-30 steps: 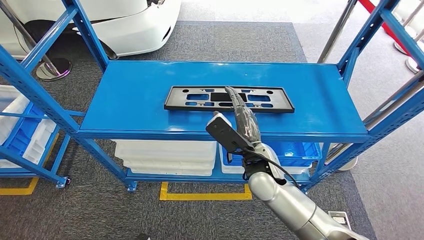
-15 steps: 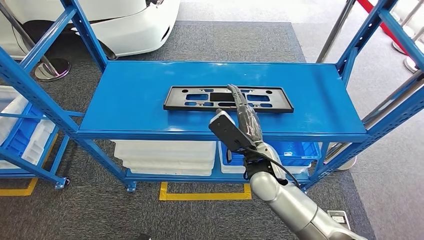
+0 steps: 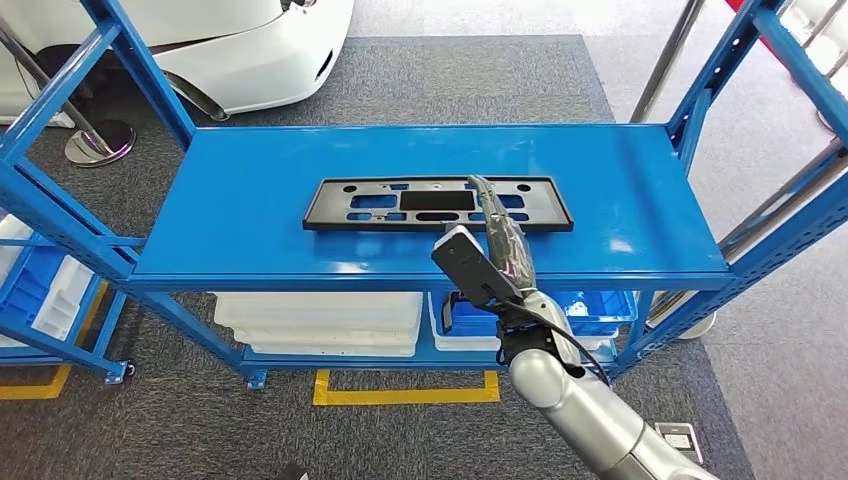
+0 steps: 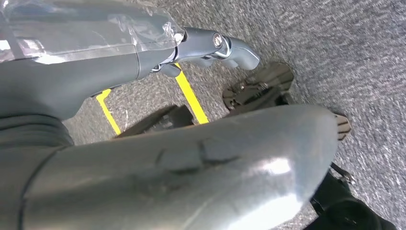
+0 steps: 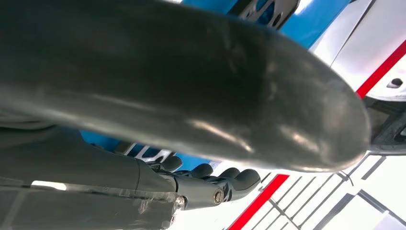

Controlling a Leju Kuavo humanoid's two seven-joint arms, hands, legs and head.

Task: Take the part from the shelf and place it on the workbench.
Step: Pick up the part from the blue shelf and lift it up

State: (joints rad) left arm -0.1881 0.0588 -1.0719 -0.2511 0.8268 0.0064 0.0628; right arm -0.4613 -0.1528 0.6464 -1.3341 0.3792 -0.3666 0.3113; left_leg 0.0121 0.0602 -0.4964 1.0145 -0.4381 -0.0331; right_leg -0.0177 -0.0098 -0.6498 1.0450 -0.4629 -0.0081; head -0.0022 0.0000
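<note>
Blue steel shelf (image 3: 250, 215) carries the black plastic frame part (image 3: 360, 203) flat on its top board, near the middle. Below it sit white bins (image 3: 318, 322) and, further right, a blue bin (image 3: 590, 305). Right hand (image 3: 497, 232) reaches over the front edge, its fingers (image 3: 492, 205) straight and together, hovering above the part's right half, holding nothing. Left hand (image 4: 218, 48) hangs above the grey carpet (image 4: 335, 57), fingers loosely curled and empty.

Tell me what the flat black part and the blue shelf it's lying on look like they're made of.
The black part looks like matte moulded plastic: a thin, dull frame with neat cut-out slots, though coated metal can't be excluded. The blue shelf looks like painted sheet steel: glossy with soft reflections, and the uprights are perforated.
</note>
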